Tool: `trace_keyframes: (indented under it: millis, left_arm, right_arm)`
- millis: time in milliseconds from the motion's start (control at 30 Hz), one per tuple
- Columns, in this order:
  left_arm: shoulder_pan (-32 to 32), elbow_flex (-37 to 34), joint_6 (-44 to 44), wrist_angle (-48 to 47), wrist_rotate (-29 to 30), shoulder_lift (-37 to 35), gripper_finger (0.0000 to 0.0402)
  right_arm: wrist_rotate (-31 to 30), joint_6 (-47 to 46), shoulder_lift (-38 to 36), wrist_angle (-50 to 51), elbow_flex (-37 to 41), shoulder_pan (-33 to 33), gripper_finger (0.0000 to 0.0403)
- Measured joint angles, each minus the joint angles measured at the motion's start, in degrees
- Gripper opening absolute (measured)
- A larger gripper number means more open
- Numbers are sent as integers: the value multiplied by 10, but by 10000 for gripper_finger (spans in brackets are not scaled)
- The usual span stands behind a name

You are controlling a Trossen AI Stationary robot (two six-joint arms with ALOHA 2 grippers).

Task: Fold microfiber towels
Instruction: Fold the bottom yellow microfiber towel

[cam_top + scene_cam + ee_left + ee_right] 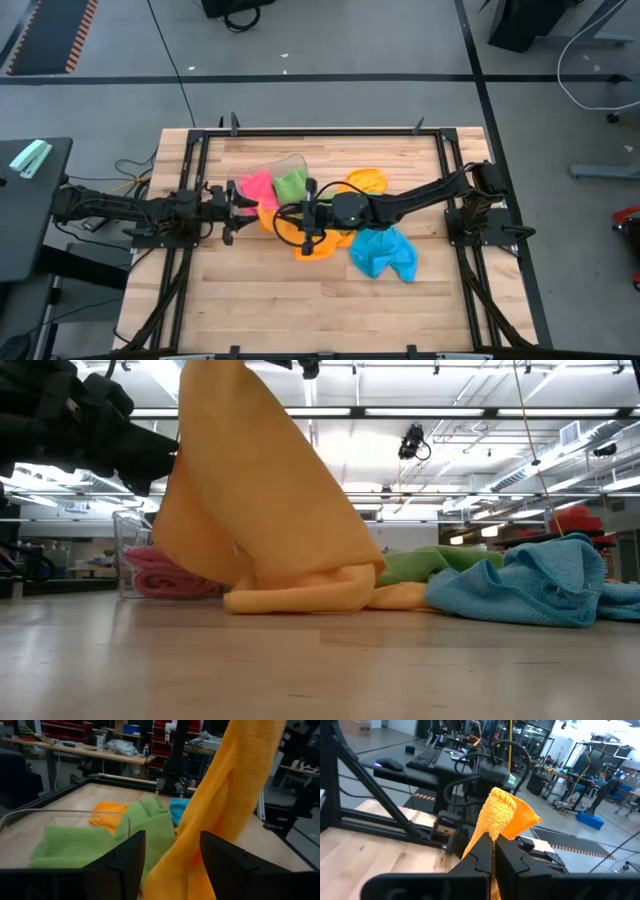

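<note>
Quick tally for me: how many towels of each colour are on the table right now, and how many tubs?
Orange towels: 2, one hanging from the right gripper, one lying farther back
Pink towel: 1
Green towels: 2
Blue towel: 1
Clear tub: 1
Total: 7

grey floor [330, 40], bright ceiling lights [420, 412], cluttered workbench [75, 750] behind.
</note>
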State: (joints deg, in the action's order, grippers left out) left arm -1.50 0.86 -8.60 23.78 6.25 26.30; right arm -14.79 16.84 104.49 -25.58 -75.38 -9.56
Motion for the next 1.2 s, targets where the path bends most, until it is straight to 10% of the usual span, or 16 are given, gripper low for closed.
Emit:
trace_keyframes:
  millis: [800, 1200]
  left_arm:
    - [0, 0, -10, -35, 0, 0, 162]
    - [0, 0, -40, -31, -30, -1, 15]
  right_arm:
    - [-2, 18, -22, 46, -56, -27, 14]
    - [-3, -49, -22, 268, -109, -31, 14]
